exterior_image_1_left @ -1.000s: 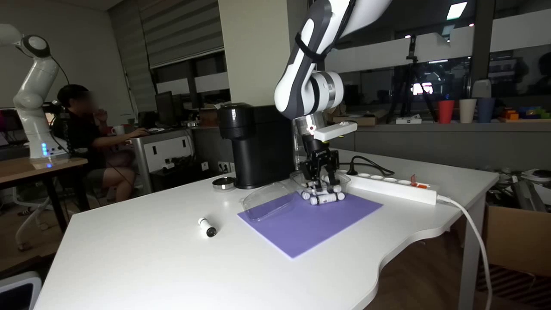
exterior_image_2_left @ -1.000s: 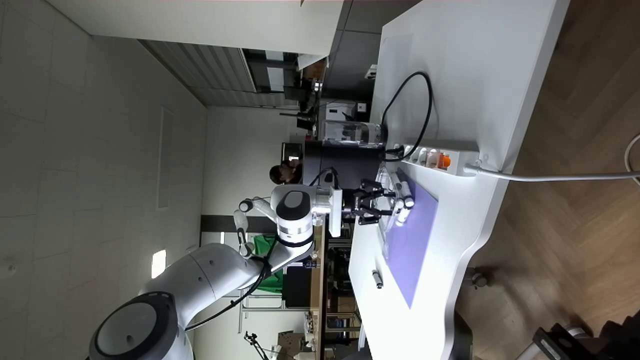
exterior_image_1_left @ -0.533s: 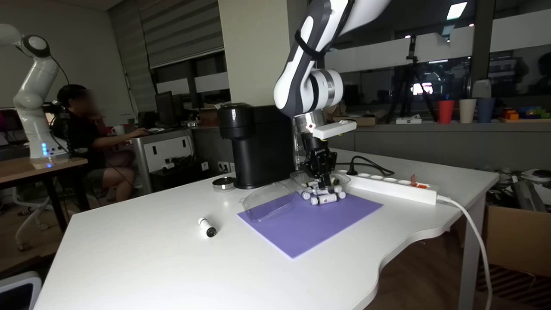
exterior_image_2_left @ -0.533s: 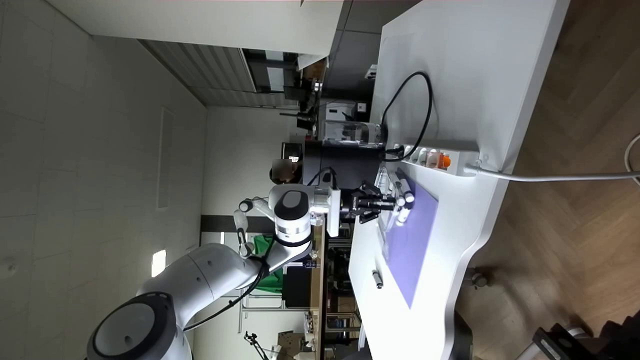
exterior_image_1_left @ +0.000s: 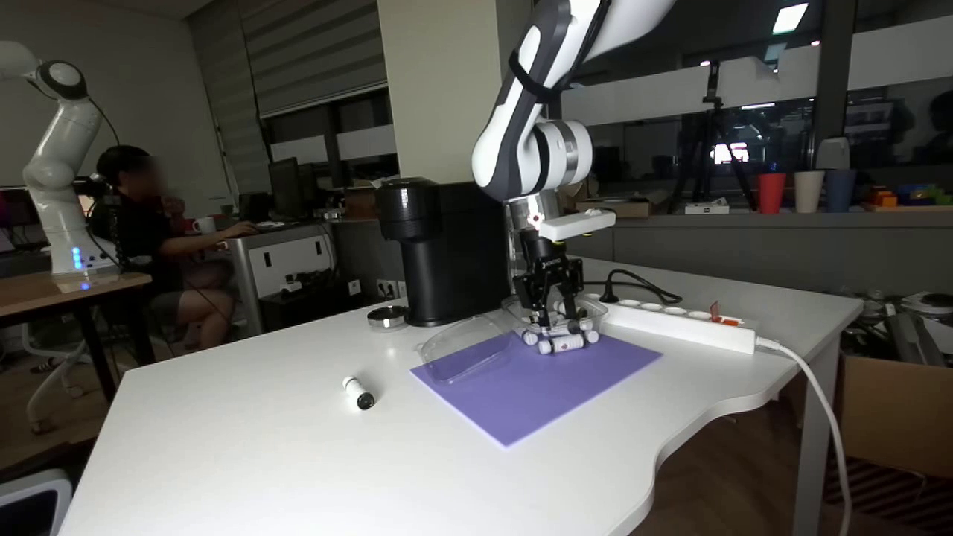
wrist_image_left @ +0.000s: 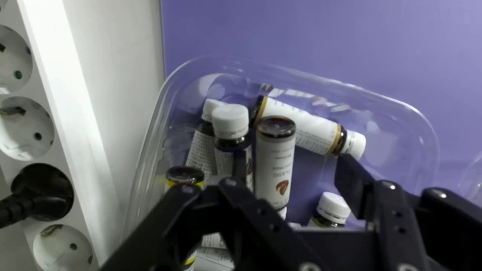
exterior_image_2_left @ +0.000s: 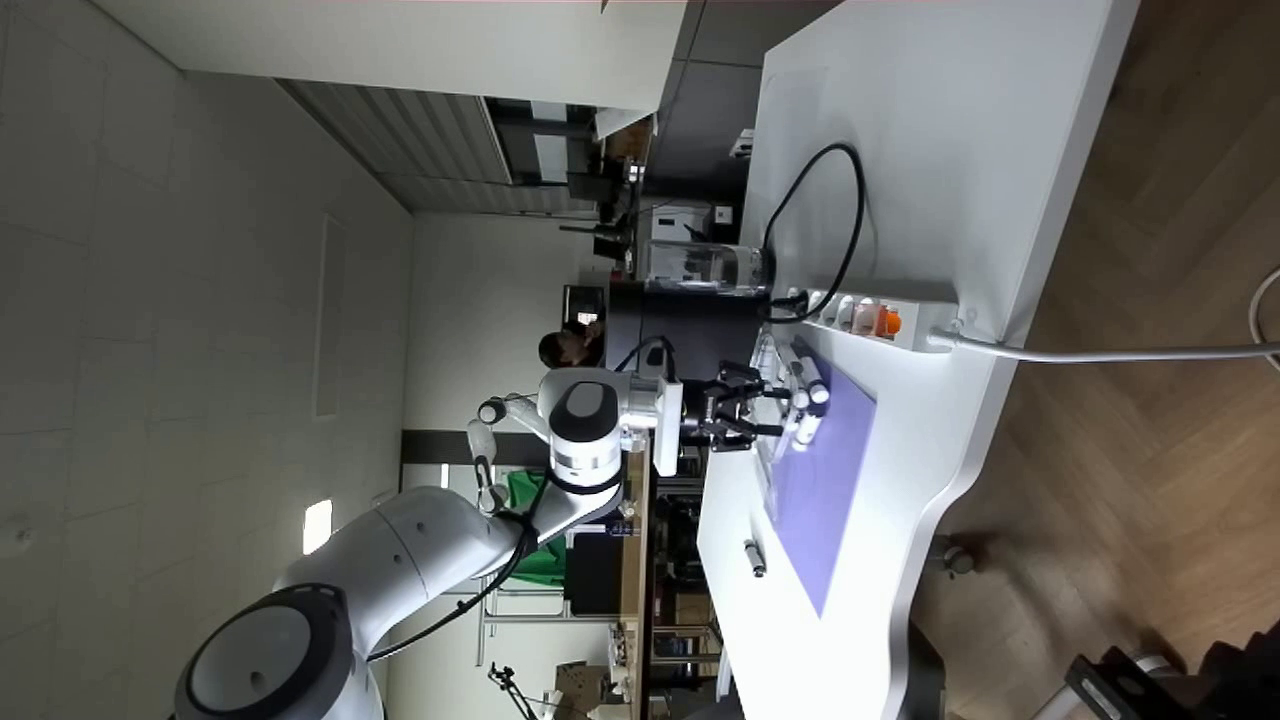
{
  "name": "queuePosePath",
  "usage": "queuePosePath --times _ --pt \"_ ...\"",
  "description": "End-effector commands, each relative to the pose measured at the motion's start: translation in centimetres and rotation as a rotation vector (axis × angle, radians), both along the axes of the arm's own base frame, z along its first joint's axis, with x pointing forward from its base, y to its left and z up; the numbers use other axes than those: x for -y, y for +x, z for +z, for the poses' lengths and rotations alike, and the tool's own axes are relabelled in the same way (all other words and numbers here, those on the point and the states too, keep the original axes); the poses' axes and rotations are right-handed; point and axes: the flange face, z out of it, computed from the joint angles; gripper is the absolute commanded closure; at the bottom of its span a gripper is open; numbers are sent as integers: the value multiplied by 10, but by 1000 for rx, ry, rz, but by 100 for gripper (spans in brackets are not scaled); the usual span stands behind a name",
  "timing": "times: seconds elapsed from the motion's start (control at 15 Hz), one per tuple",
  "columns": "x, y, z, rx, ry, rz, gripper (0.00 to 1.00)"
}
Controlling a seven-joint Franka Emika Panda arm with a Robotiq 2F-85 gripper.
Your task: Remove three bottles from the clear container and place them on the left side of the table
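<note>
While one bottle [exterior_image_1_left: 359, 393] lies on its side on the bare L part of the table [exterior_image_1_left: 246, 439], apart from the purple mat [exterior_image_1_left: 514, 406], tally's prob. 1 of 3, w/ 2 to go. Next rightward, clear lid-like shell [exterior_image_1_left: 467, 348], partly over mat. Then the clear container [wrist_image_left: 350, 86] w/ more bottles [wrist_image_left: 308, 128]: wrist view shows several inside, some white-capped, some lying, some stood on end or leaning. Gripper [exterior_image_1_left: 558, 320] points down into it; fingers [wrist_image_left: 352, 184] among bottles or just above, can't tell.

Chg: ½ sec ago fingers near together in both ext. views; now they're spread again & no bottle has come up w/ them. My read: grab missed or called off, so task no further on. Re-aim at a single bottle prob. needed b4 next squeeze, they're crowded in there.

Jaws: well apart, not full stroke. Hold nothing that shows. Wrist view: base-up bottle [wrist_image_left: 274, 165] in the gap betw. fingers, contact w/ it or neighbours unclear.

Far R: white power strip [exterior_image_1_left: 674, 327], just beside container, not touching per wrist view; might get bumped on a sideways drift.
</note>
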Motion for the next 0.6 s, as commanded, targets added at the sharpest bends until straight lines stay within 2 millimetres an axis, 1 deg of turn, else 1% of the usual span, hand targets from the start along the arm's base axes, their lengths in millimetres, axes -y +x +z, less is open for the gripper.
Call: queuePosePath --times 0.0,0.07,0.13,0.53 --pt "3 -1 1 -6 9 -20 54" --pt "3 -1 0 -5 9 -21 50" --pt "3 -1 0 -5 11 -23 52" --pt "8 -3 -1 -6 21 -32 94"
